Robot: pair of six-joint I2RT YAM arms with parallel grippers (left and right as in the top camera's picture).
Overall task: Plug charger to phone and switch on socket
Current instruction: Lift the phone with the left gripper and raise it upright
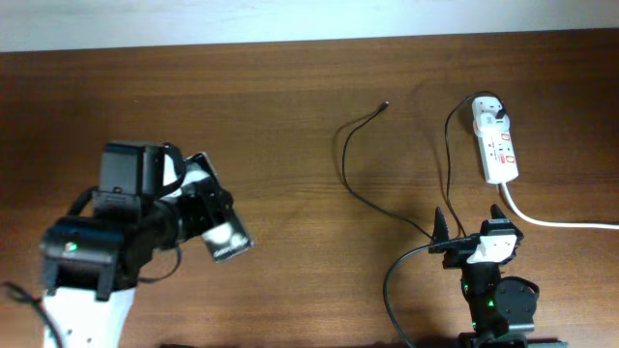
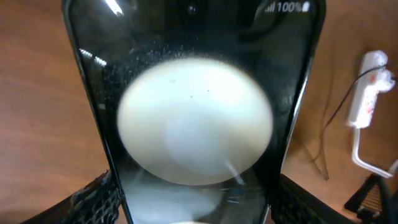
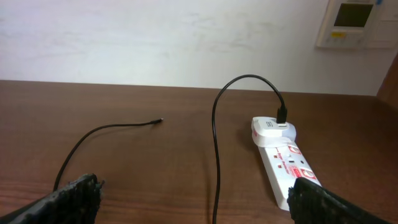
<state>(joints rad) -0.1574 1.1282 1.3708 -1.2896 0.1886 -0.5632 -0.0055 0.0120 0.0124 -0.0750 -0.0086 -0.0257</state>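
On the left of the counter, the left pincer is closed on the phone, one finger against each long edge. The left wrist view shows the textured fingers flanking the glossy black slab. Its face fills that view with a broad white glare, and "100%" shows in small lettering at its top corner. From overhead the phone is held up at a slant above the counter, well apart from the charger and socket.

Near the middle, the charger lies loose on the wood. Its plug tip rests free towards the far edge, touching nothing. From there the thin black cable curves back towards the near side, passes just beside the right pincer, then loops up to the far right.

The right pincer stands wide open with nothing between its fingers, near the socket's closer end.

At the far right lies the socket, a white strip with red marks. A white plug sits in its far end, with the charger's other end pushed into it. A thick white cord runs off from the socket's near end to the right edge.
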